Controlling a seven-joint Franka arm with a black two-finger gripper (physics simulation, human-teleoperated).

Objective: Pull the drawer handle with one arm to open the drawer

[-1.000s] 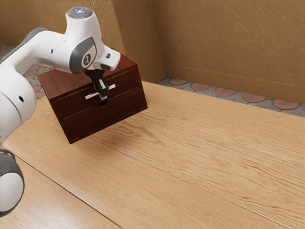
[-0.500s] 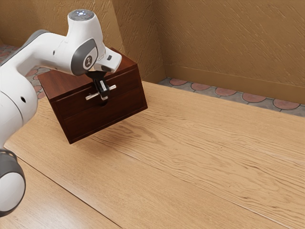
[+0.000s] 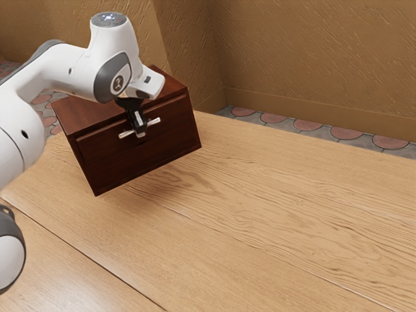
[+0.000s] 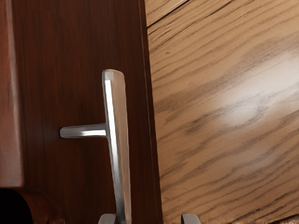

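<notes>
A dark wooden cabinet (image 3: 140,153) with two drawer fronts stands on the table at the exterior view's left. The upper drawer (image 3: 107,140) carries a silver bar handle (image 3: 153,121) on short posts. My black gripper (image 3: 138,125) hangs from the white hand straight over the middle of that handle. In the wrist view the handle (image 4: 115,140) runs along the drawer front (image 4: 70,70) and passes between my two fingertips (image 4: 190,218), close against one and well apart from the other. The gripper is open around the bar.
The wooden table (image 3: 260,214) stretches wide to the exterior view's right of the cabinet. A textured wall (image 3: 312,52) and a tiled floor strip (image 3: 338,130) lie behind it. The white arm (image 3: 39,78) reaches in over the cabinet's top.
My hand has settled a little lower onto the handle. Handle and gripper have shifted slightly toward the exterior view's right, and the upper drawer front looks a touch further out.
</notes>
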